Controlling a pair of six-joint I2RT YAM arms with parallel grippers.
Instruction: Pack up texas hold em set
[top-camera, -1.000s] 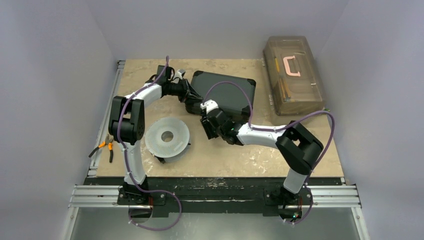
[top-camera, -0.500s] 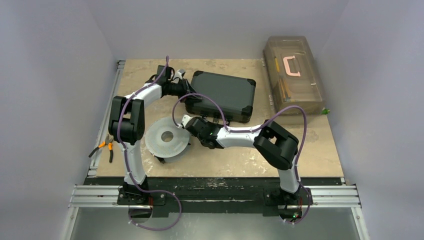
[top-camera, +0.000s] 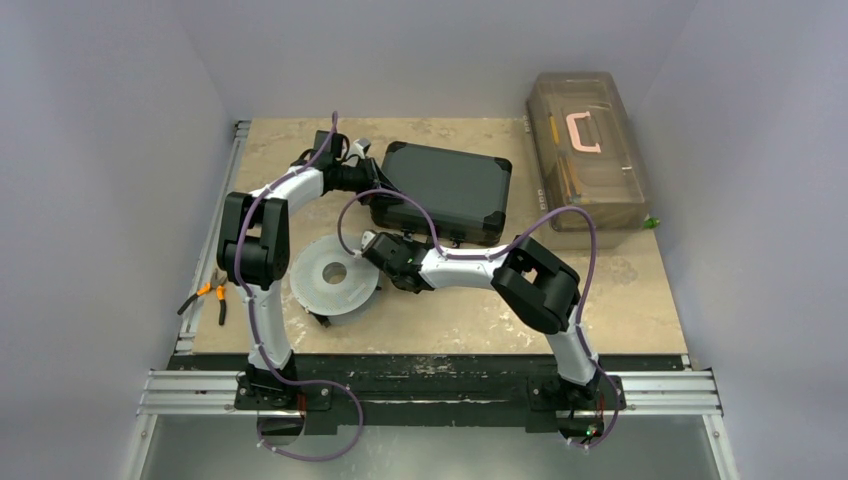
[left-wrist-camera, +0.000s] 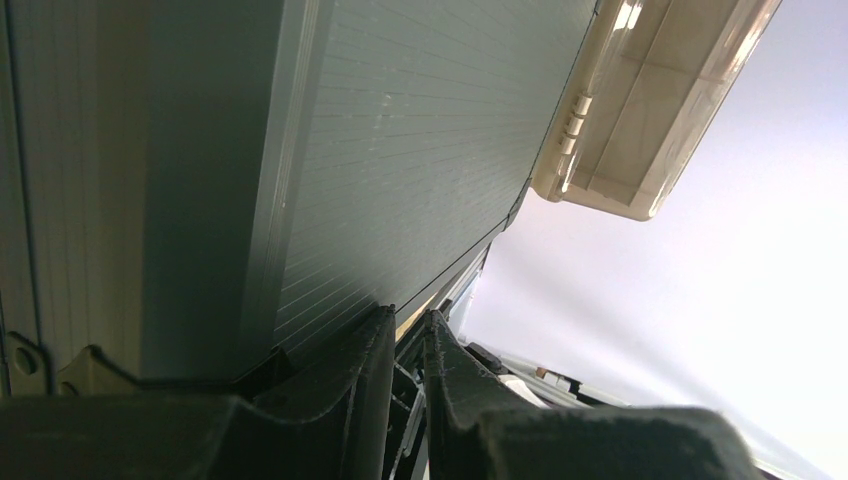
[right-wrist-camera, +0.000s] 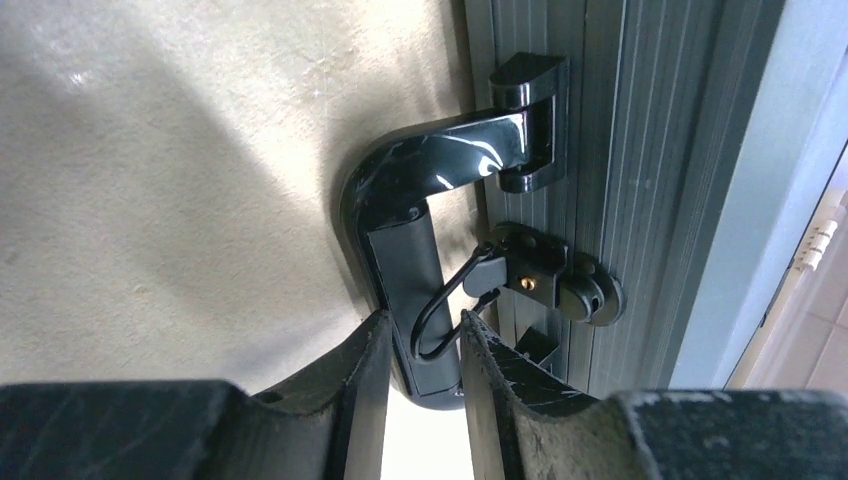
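Observation:
The black briefcase (top-camera: 450, 185) lies closed on the table, so the chips, decks and buttons are hidden. My left gripper (top-camera: 378, 192) is at its left end, and in the left wrist view (left-wrist-camera: 408, 325) the jaws are almost together, empty, beside the ribbed lid (left-wrist-camera: 380, 150). My right gripper (top-camera: 372, 240) is at the case's front left. In the right wrist view (right-wrist-camera: 423, 330) it is slightly open. The end of the glossy black handle (right-wrist-camera: 400, 200) and the wire loop of a latch (right-wrist-camera: 545, 285) lie between its fingertips.
The translucent brown toolbox (top-camera: 587, 150) with a pink handle stands at the back right, beyond the case. A grey-white disc (top-camera: 335, 273) lies just left of my right gripper. Orange-handled pliers (top-camera: 212, 292) lie at the table's left edge.
My right arm has turned its gripper at the case's front left. The lid has stayed shut. The left arm has barely moved.

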